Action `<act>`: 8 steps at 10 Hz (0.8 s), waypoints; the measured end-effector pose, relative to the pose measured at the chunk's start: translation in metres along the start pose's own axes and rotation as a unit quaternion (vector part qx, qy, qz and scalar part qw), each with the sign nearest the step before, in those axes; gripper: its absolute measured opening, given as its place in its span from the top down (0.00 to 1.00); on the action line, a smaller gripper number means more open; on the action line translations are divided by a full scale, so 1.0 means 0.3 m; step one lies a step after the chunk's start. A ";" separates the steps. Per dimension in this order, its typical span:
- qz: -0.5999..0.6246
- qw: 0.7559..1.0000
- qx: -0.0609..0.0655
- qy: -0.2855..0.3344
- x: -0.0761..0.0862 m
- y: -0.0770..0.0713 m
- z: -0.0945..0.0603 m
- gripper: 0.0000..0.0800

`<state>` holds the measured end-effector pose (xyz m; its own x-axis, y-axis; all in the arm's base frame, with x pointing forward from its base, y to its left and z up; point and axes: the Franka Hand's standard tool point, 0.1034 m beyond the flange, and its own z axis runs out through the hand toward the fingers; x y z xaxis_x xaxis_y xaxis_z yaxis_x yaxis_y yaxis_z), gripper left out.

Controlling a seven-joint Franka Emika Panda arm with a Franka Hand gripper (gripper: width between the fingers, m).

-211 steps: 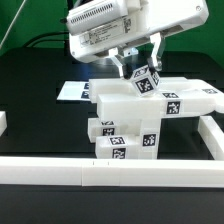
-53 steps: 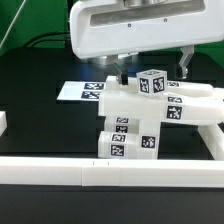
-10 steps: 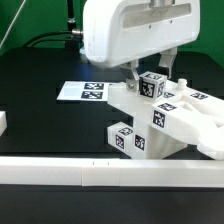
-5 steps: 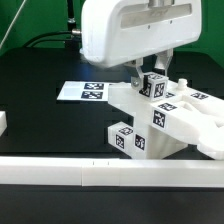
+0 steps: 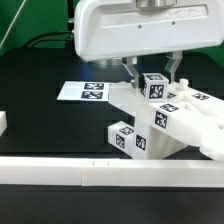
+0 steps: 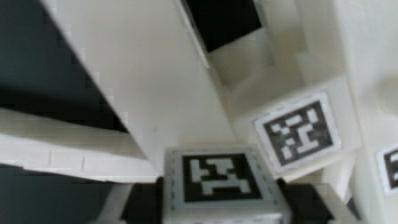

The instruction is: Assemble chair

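Note:
The partly joined chair (image 5: 185,115) is a tilted stack of white tagged parts at the exterior view's right. A leg block (image 5: 125,138) sticks out low on its left. On top stands a small tagged leg block (image 5: 153,87), and my gripper (image 5: 153,80) comes straight down over it, one finger on each side. In the wrist view that block (image 6: 217,178) sits between the dark fingers (image 6: 150,205), which press its two sides, so the gripper (image 6: 222,208) is shut on it. White beams of the chair (image 6: 160,90) run beyond it.
The marker board (image 5: 82,91) lies flat on the black table behind the chair's left side. A long white rail (image 5: 60,170) runs along the front edge, with a short white stub (image 5: 3,122) at the left. Dark cables (image 5: 45,40) hang at the back.
The fingers have stayed closed on the top leg block. The hand has shifted a little over it. The block and the rest of the chair have turned and shifted.

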<state>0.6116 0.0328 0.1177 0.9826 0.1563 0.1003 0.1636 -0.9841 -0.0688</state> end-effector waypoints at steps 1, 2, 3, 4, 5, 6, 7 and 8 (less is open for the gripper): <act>0.041 0.999 0.000 0.000 0.000 0.000 0.000 0.64; 0.072 0.997 0.000 0.000 0.000 0.000 0.000 0.64; 0.096 0.995 0.001 0.000 0.000 -0.001 0.000 0.64; 0.142 0.990 0.004 0.000 0.000 -0.003 0.001 0.64; 0.192 0.981 0.007 0.002 0.001 -0.005 0.001 0.64; 0.270 0.963 0.013 0.008 0.003 -0.010 0.001 0.64; 0.305 0.952 0.014 0.007 0.003 -0.019 0.002 0.64; 0.369 0.929 0.016 0.006 0.005 -0.035 0.004 0.64</act>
<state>0.6113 0.0435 0.1174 0.8268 -0.5619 0.0254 -0.5523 -0.8195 -0.1530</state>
